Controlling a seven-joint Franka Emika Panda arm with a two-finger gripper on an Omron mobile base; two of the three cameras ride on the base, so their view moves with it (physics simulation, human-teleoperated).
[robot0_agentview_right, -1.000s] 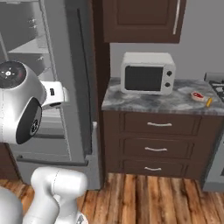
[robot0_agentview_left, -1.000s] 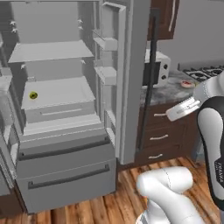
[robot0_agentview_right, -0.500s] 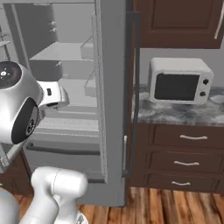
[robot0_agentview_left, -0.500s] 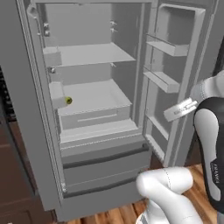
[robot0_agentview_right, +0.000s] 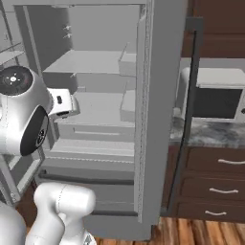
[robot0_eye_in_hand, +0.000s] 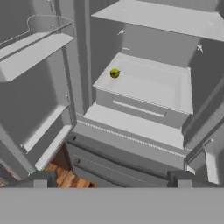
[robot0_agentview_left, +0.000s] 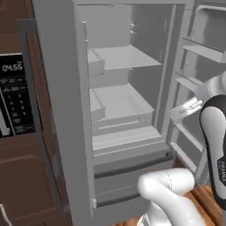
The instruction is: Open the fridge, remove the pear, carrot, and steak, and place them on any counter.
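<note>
Fridge (robot0_agentview_left: pixel 66 110) open; gripper (robot0_eye_in_hand: pixel 111 177) spread and empty. The pear (robot0_eye_in_hand: pixel 114 73) lies ahead, slightly above centre in the hand view (on the shelf's left side).

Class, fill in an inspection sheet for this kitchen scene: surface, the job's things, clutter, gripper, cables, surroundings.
Surface: grey marbled counter right of the fridge, carrying a microwave.
Job's things: fridge doors open; pear at the left of the middle shelf tray; carrot and steak nothing seen.
Clutter: nothing seen.
Gripper: gripper open, empty, aimed into the fridge, apart from the pear.
Cables: nothing seen.
Surroundings: dark brown drawers, wood floor, built-in oven panel.
</note>
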